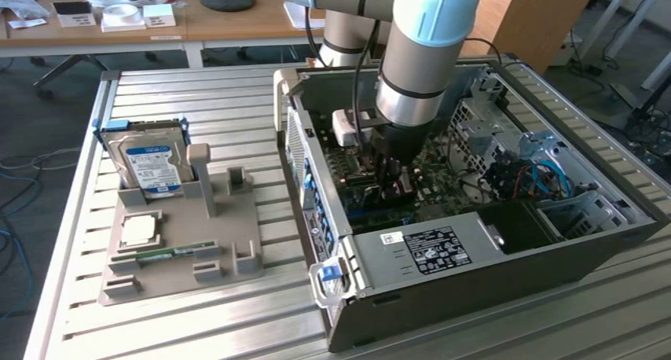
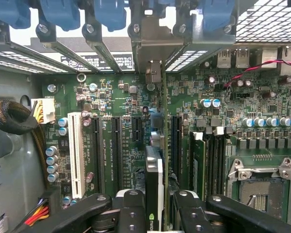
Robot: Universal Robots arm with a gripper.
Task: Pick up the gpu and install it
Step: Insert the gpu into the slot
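A green motherboard (image 2: 131,102) is seen, dotted with silver-topped capacitors (image 2: 52,164), black slots and one white slot (image 2: 76,155). Blue latches (image 2: 109,12) are lined up at twelve o'clock. The gpu (image 2: 154,189) is shown black with a white-edged face, gripped by black jaws. A blue-labelled silver hard drive (image 1: 150,167) is seen at nine o'clock of the dark grey case (image 1: 472,289), on a beige holder (image 1: 178,242).

A logo mark shows on the gpu (image 2: 154,194); the letters "NVID" are readable.

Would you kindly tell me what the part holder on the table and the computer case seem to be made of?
The part holder looks like matte tan plastic, possibly printed: uniform colour, blocky moulded posts. The computer case looks like sheet metal, dark painted outside and bare grey inside, with perforated panels.
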